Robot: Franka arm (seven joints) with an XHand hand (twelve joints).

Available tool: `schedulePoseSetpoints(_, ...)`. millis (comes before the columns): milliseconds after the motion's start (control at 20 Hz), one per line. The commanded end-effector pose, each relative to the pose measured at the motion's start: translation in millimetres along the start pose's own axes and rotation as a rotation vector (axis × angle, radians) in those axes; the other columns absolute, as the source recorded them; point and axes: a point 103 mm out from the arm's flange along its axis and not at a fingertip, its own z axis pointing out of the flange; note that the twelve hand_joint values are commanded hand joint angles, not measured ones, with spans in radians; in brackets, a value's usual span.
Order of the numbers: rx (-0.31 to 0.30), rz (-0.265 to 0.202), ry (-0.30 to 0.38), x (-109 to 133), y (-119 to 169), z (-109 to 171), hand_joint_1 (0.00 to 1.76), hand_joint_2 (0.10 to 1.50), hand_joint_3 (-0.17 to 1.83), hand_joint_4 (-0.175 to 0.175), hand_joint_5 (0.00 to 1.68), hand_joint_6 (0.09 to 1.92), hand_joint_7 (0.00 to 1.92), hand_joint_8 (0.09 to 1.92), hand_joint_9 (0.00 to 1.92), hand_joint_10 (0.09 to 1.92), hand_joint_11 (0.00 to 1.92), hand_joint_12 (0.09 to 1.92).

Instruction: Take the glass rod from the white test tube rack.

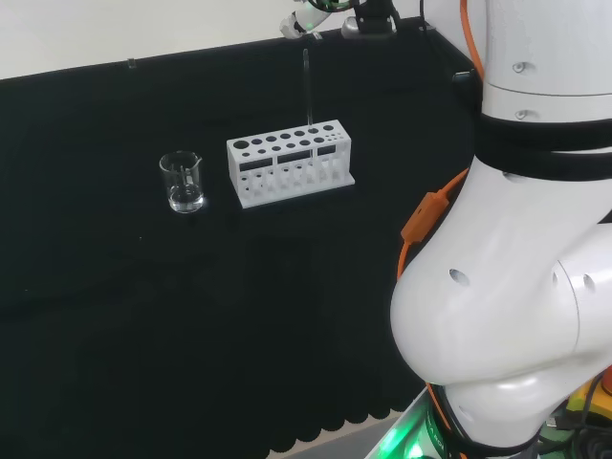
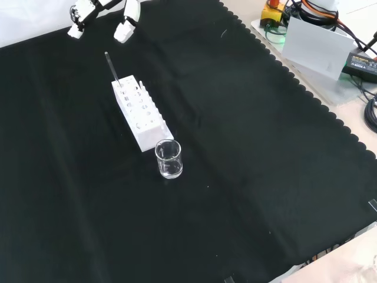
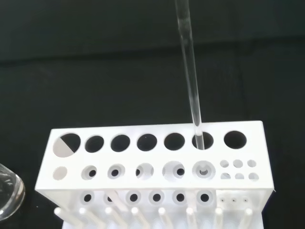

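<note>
Clear thin glass rod (image 3: 193, 95) upright in white test tube rack (image 3: 157, 167); hand (image 2: 126, 26) above, fingers spread, empty.

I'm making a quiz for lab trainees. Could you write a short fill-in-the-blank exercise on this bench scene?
1. The glass rod stands upright in a hole of the white ____.
2. In the head view, the small glass beaker stands to the ____ of the rack.
3. The bench is covered with a cloth coloured ____.
4. In the front view, the robot hand hangs above the rod and does not ____ it.

Missing words: rack; left; black; touch
</note>
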Motion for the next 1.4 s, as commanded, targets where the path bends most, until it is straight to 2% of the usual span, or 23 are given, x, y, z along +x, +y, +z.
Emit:
schedulePoseSetpoints(50, 0.006, 0.007, 0.000, -3, -1, 2, 0.46, 0.92, 0.45, -0.081, 0.24, 0.09, 0.06, 0.74, 0.13, 0.87, 0.00, 1.29)
schedulePoseSetpoints(850, 0.034, -0.011, 0.001, -3, 6, 14, 0.47, 0.92, 0.44, -0.080, 0.31, 0.10, 0.11, 0.75, 0.16, 0.86, 0.00, 1.30)
schedulePoseSetpoints(1150, 0.044, -0.017, 0.002, -1, 26, 39, 0.48, 0.93, 0.44, -0.080, 0.35, 0.11, 0.14, 0.74, 0.18, 0.84, 0.00, 1.31)
schedulePoseSetpoints(1250, 0.032, -0.024, 0.015, -4, 23, 37, 0.49, 0.93, 0.44, -0.079, 0.36, 0.11, 0.14, 0.74, 0.19, 0.84, 0.00, 1.31)
schedulePoseSetpoints(1400, 0.045, -0.013, 0.016, -5, 23, 38, 0.49, 0.93, 0.44, -0.079, 0.36, 0.11, 0.14, 0.74, 0.19, 0.84, 0.00, 1.32)
